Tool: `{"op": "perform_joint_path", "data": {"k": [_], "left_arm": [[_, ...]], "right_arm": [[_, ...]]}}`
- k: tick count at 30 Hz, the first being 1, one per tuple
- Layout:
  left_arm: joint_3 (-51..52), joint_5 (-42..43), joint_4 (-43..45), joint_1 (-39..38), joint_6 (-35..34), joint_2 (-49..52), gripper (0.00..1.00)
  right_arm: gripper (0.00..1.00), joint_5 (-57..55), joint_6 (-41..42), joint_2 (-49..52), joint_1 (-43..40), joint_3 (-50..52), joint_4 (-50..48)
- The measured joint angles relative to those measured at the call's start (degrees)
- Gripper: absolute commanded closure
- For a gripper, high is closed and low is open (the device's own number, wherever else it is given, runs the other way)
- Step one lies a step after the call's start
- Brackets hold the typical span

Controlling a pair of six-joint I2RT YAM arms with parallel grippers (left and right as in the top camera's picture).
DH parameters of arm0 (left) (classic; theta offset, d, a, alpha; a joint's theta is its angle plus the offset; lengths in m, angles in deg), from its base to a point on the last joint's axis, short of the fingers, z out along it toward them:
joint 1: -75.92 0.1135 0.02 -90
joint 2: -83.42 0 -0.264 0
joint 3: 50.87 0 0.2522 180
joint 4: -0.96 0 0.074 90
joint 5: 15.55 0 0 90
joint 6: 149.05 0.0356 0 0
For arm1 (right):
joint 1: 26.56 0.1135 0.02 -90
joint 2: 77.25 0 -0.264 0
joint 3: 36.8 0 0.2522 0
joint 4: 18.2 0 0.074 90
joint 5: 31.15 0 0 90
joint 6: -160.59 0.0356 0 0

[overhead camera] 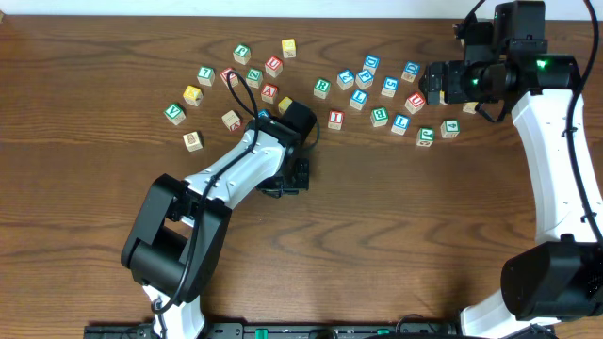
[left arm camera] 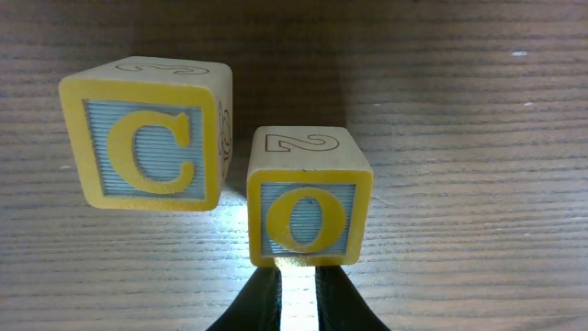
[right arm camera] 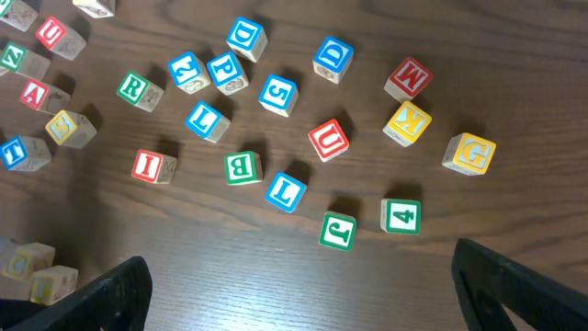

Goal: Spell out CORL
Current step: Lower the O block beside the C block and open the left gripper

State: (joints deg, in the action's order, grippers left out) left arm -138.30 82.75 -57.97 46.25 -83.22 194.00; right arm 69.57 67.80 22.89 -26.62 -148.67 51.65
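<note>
C and O paired on the table [left arm camera: 478,138]; R and L out in the scatter.
Left gripper [left arm camera: 280,299] clenched on nothing, tips at the near face of the O cube [left arm camera: 308,216], contact unclear. C cube [left arm camera: 147,147] just left of the O cube, slightly askew. Well beyond the O cube: green R cube [right arm camera: 133,87] and blue L cube [right arm camera: 207,119] among loose cubes, with the right gripper [right arm camera: 299,262] spread wide above them, empty.

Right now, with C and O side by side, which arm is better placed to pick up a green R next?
Right, probably. The right hand is open and free, with a green R block in its wrist view. The left hand is shut, right by the O block.
</note>
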Motion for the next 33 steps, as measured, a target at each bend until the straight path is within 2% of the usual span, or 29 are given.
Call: {"op": "perform_joint_path", "data": {"k": [33], "left_arm": [[0.0,0.02,-0.68,0.0,0.02,0.0,0.86]], "right_arm": [[0.01,0.0,0.0,0.0,0.0,0.0,0.0]]}}
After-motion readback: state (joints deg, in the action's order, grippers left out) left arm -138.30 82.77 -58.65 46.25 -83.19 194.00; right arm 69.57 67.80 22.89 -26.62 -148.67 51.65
